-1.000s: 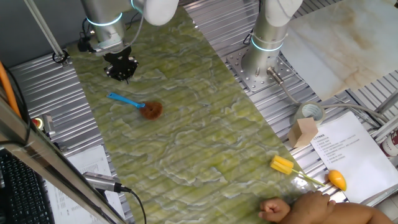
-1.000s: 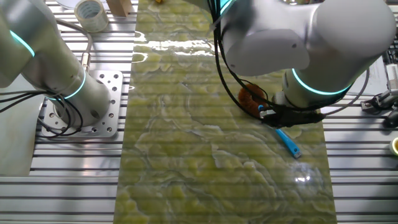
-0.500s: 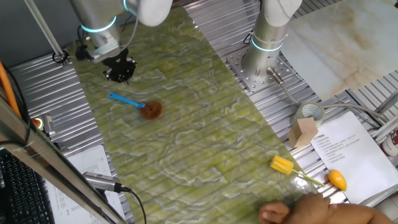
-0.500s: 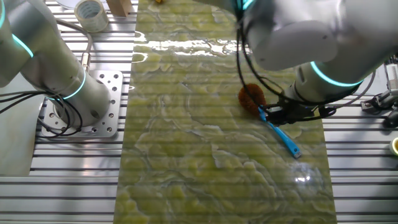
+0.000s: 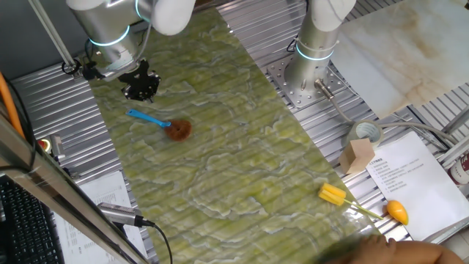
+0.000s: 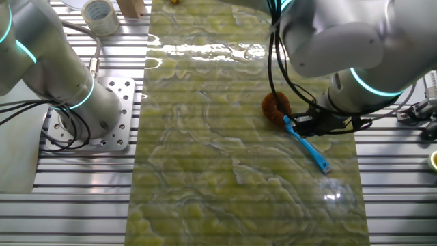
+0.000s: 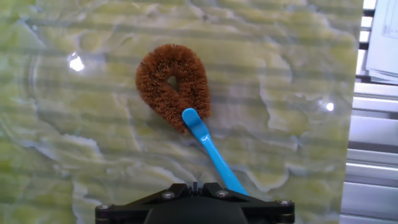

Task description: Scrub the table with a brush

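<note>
The brush lies flat on the green-yellow marbled table (image 5: 242,147), loose. Its round brown-orange head (image 5: 179,130) points toward the table's middle and its thin blue handle (image 5: 145,117) toward the edge. It also shows in the other fixed view (image 6: 276,107) and in the hand view (image 7: 173,85), handle (image 7: 211,152) running down toward the fingers. My gripper (image 5: 140,91) hovers above the table just beyond the handle's end, holding nothing. In the hand view its fingertips (image 7: 194,186) meet at the bottom edge, shut, left of the handle. In the other fixed view it (image 6: 321,126) hangs beside the handle.
A second arm's base (image 5: 311,70) stands on the ribbed metal at the right. A yellow-headed tool (image 5: 333,194) with an orange end, a tape roll (image 5: 364,133), a cardboard piece (image 5: 357,155) and papers (image 5: 410,172) lie at the right. A person's hand (image 5: 381,253) is at the bottom edge.
My arm has barely moved and still hovers by the end of the brush's handle. The brush has not moved. The person's hand has drawn back.
</note>
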Robot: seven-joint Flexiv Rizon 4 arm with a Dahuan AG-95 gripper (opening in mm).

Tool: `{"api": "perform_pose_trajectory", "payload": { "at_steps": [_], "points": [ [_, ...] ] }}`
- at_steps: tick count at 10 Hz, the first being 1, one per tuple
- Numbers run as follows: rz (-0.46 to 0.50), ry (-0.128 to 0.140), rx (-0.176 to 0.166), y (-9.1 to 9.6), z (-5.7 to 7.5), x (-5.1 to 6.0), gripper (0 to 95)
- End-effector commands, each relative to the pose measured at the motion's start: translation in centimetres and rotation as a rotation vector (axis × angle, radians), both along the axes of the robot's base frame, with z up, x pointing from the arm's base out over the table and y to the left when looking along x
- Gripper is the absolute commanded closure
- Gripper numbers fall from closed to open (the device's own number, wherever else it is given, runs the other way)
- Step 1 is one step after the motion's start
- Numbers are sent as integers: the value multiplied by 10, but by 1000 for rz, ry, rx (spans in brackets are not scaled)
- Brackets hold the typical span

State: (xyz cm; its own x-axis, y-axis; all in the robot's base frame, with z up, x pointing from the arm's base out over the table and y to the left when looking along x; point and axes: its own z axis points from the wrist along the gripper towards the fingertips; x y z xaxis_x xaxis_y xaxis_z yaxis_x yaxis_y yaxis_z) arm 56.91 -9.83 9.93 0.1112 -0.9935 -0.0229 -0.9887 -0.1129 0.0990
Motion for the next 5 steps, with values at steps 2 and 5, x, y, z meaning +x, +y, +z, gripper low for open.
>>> {"api": "perform_pose_trajectory", "payload": {
  "at_steps": [2, 5],
  "points": [
    [164, -12, -29, 0, 0, -1, 950],
    [261, -18, -95, -13, -8, 2, 950]
  ]
}}
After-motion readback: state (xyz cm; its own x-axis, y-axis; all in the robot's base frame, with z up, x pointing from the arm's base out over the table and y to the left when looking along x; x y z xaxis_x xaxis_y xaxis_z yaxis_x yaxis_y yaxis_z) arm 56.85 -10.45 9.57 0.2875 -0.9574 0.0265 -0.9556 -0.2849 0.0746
